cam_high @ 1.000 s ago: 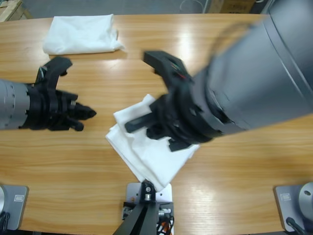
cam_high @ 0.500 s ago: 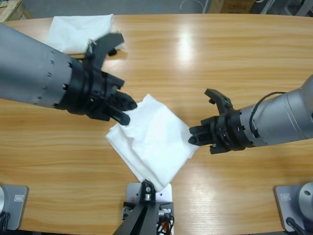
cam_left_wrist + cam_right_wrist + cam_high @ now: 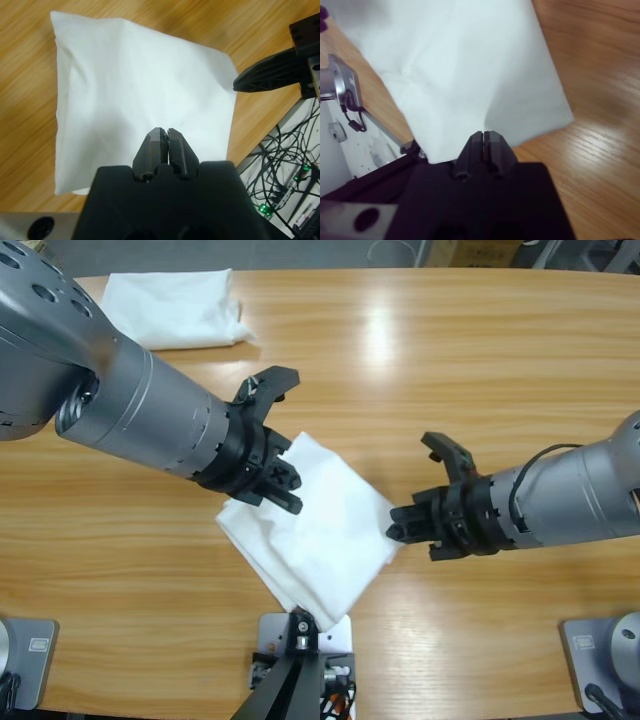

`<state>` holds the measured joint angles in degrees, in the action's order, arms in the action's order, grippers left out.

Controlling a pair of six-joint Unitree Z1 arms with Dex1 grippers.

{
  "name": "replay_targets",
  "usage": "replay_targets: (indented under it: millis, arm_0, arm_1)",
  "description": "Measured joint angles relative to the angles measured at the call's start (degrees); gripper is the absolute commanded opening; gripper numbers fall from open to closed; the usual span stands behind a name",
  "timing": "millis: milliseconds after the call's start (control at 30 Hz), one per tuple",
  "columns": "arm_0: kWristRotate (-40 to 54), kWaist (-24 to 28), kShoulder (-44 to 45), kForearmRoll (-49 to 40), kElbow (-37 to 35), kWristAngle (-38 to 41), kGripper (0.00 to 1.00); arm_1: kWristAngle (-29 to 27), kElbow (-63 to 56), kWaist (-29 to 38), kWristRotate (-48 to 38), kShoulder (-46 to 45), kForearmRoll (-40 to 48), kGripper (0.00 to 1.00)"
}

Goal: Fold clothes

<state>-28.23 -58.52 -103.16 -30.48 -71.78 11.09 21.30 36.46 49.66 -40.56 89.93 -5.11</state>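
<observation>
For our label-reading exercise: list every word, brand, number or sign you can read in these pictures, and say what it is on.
None can be read.
Folded shirt: plain white, no label showing.
Second shirt at the table's far edge: no print visible.
Left gripper and right gripper: no markings legible.

Long wooden bench [image 3: 420, 360], glare at 12 o'clock. Tangled black cables [image 3: 280, 175] past its edge, 4 o'clock in left wrist view.
</observation>
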Motion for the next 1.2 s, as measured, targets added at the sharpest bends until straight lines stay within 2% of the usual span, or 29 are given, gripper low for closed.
replay_targets:
  millis: [167, 367, 467, 833, 1200]
  arm_0:
    - [0.03, 0.00, -0.33, 0.00, 0.00, 0.46, 0.000]
    - [0.03, 0.00, -0.33, 0.00, 0.00, 0.54, 0.000]
    - [0.03, 0.00, -0.33, 0.00, -0.01, 0.54, 0.000]
    - [0.03, 0.00, -0.71, 0.00, -1.59, 0.54, 0.000]
    - [-2.87, 0.38, -4.80, 3.42, 5.42, 0.59, 0.000]
  arm_1:
    - [-0.08, -0.71, 0.00, 0.00, 1.81, 2.51, 0.000]
    - [-0.09, -5.26, -0.01, -0.04, 9.75, 13.58, 0.000]
    - [-0.09, -5.84, -0.01, -0.18, 10.47, 16.21, 0.000]
    - [-0.08, -6.41, -0.01, -0.18, 10.49, 16.87, 0.000]
    - [-0.08, -7.25, -0.05, -0.22, 10.09, 16.88, 0.000]
